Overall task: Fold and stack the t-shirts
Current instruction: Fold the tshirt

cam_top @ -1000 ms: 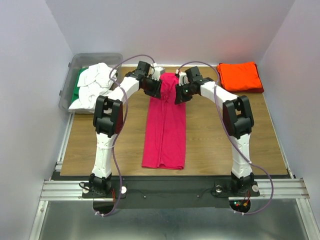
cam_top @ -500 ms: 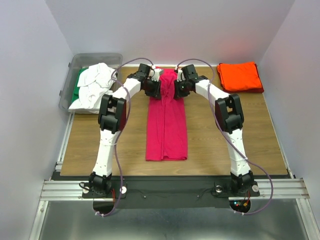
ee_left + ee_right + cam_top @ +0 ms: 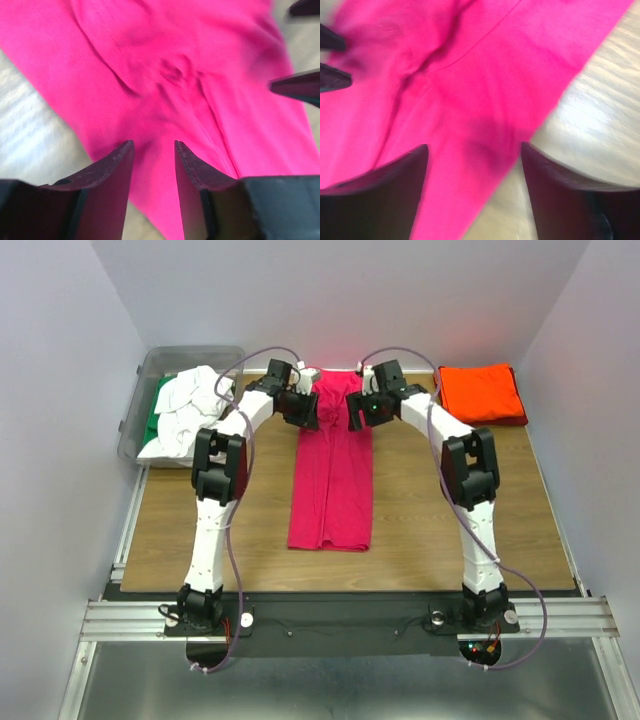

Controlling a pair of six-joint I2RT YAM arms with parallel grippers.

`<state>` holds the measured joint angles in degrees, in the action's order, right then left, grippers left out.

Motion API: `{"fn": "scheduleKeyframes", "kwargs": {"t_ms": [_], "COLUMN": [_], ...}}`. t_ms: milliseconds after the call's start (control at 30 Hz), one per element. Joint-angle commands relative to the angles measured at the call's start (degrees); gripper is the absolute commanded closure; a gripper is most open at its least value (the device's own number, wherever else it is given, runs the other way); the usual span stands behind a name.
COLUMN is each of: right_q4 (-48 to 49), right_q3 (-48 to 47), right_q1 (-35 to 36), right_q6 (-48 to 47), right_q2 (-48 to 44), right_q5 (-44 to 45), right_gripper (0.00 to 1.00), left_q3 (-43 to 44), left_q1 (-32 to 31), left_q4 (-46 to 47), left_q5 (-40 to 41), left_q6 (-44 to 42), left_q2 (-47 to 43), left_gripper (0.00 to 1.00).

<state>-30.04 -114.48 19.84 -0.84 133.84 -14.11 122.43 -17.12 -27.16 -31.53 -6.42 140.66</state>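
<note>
A magenta-pink t-shirt point(image 3: 330, 480) lies on the wooden table, folded lengthwise into a long narrow strip. Its far end lies bunched up between the two grippers. My left gripper point(image 3: 305, 406) hovers over the strip's far left edge. In the left wrist view that gripper point(image 3: 153, 145) is open, with pink cloth point(image 3: 190, 75) below the gap and nothing pinched. My right gripper point(image 3: 360, 410) hangs over the far right edge, and in its wrist view point(image 3: 474, 146) the jaws stand wide apart above the cloth edge point(image 3: 485, 100) and bare wood. A folded orange-red t-shirt point(image 3: 480, 393) rests at the back right.
A clear grey plastic bin point(image 3: 150, 365) stands at the back left, holding crumpled white point(image 3: 190, 405) and green point(image 3: 158, 405) shirts that spill over its near rim. White walls close in the table on three sides.
Both grippers have opened and let go of the pink shirt's far end, which now lies bunched up. The whole strip has slid a little toward the back of the table.
</note>
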Motion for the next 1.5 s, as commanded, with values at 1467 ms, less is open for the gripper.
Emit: {"fn": "scheduleKeyframes", "kwargs": {"t_ms": [1467], "right_q4": [13.7], "right_q3": [71.4], "right_q1": [32.6], "right_q6": [-22.3], "right_q2": [-51.1], "right_q5": [10.6], "right_gripper": [0.48], "left_q3": [-92.8], "left_q1": [-18.1], "left_q4": [6.2], "left_q5": [1.7], "left_q6": [-61.8], "left_q2": [-81.8], "left_gripper": [0.40]}}
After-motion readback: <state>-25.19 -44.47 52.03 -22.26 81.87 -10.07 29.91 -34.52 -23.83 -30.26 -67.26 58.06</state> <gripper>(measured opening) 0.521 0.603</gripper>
